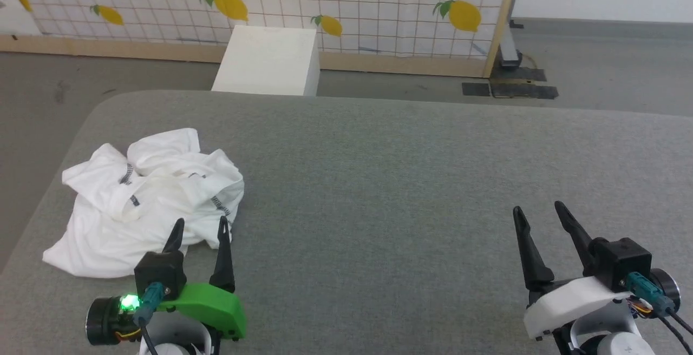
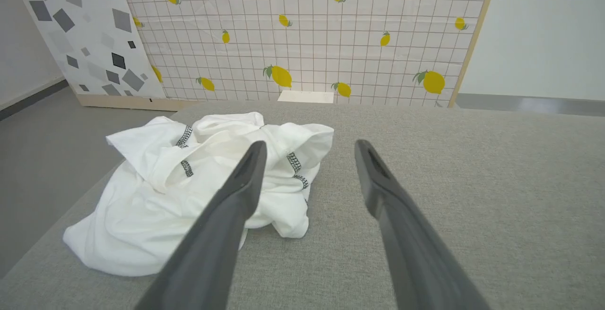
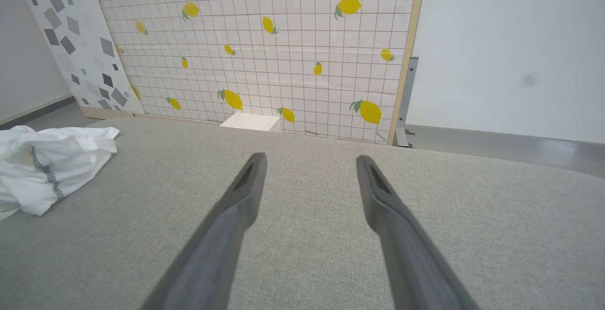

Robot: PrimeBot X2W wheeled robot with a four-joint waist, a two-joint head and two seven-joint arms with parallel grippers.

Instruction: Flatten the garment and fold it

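My left gripper (image 1: pixel 201 223) stands wide and empty, tips just beside the garment (image 1: pixel 135 209), a crumpled white heap (soft, zigzag-stitched seams) at nine o'clock on the grey woven table (image 1: pixel 390 182). My right gripper (image 1: pixel 537 209), equally wide, sits at four o'clock. A rigid white box (image 1: pixel 268 60) stands at twelve.

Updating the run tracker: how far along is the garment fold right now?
Done: nothing; the garment lies crumpled in a heap on the left of the grey table. In hand: nothing held; the left gripper is open by the heap's near edge, the right gripper open over bare table, apart from it. Left: grasping, flattening, every fold.
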